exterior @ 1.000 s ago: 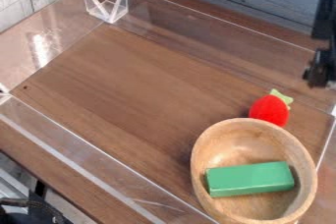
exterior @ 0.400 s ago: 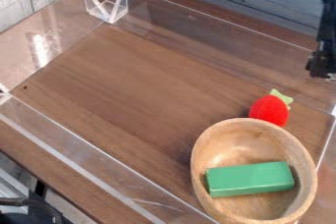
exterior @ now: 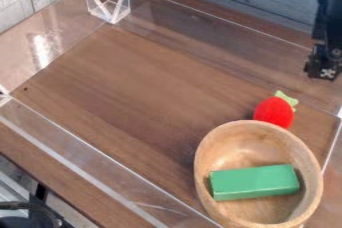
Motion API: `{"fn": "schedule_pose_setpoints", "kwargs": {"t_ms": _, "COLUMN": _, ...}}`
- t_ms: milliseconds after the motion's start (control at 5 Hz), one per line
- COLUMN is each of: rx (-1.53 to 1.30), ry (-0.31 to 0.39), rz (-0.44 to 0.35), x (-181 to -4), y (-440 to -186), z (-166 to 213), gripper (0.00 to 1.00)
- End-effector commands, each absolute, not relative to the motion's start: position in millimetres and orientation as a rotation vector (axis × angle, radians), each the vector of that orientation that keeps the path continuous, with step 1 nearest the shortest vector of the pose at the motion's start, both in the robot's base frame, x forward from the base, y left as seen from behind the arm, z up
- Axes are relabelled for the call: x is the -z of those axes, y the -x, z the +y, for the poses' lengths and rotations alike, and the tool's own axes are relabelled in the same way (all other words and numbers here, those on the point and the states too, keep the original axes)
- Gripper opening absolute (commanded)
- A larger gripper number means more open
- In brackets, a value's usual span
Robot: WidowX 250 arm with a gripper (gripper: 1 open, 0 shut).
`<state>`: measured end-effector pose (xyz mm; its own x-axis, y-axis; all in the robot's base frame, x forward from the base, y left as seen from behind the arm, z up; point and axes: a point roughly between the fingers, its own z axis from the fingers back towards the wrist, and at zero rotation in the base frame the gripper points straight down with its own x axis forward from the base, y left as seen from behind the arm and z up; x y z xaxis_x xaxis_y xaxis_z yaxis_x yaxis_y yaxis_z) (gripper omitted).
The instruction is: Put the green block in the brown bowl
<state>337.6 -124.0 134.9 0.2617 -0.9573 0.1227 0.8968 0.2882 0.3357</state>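
The flat, bright green rectangular block [exterior: 254, 182] lay inside the large round light-brown wooden bowl [exterior: 214, 148], resting on its floor toward the near side, so the placement looked already done. The robot's dark gripper [exterior: 322, 69] hung at the right edge of the view, above and behind the small red strawberry-like toy [exterior: 277, 110], apart from it and from the bowl; it was too dark and small to read clearly, but its jaws appeared spread and nothing was between them. The main risk, as I judged it, was a stray descent: if the gripper dropped toward the near side it could clip the red toy, which sat just beside the bowl's far rim, and nudge it against the bowl. A low sweep could also catch the thick rim and shift or tip the bowl, spilling the block. The dark wooden tabletop [exterior: 147, 82] was fenced by a clear plastic wall [exterior: 80, 177] on the sides in view, so sideways travel at low height was limited at the right. The wide open room lay to the left and centre, where only 1 small clear stand [exterior: 107, 5] stood in the far corner.
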Motion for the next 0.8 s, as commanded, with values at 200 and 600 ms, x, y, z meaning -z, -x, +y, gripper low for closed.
{"fn": "schedule_pose_setpoints", "kwargs": {"t_ms": 200, "rx": 1.251, "ry": -0.223, "rz": -0.396, "x": -149.0, "y": -343.9, "z": -99.1, "gripper": 1.0}}
{"fn": "schedule_pose_setpoints", "kwargs": {"t_ms": 600, "rx": 1.188, "ry": -0.223, "rz": -0.396, "x": -154.6, "y": -348.7, "z": -89.1, "gripper": 1.0}}
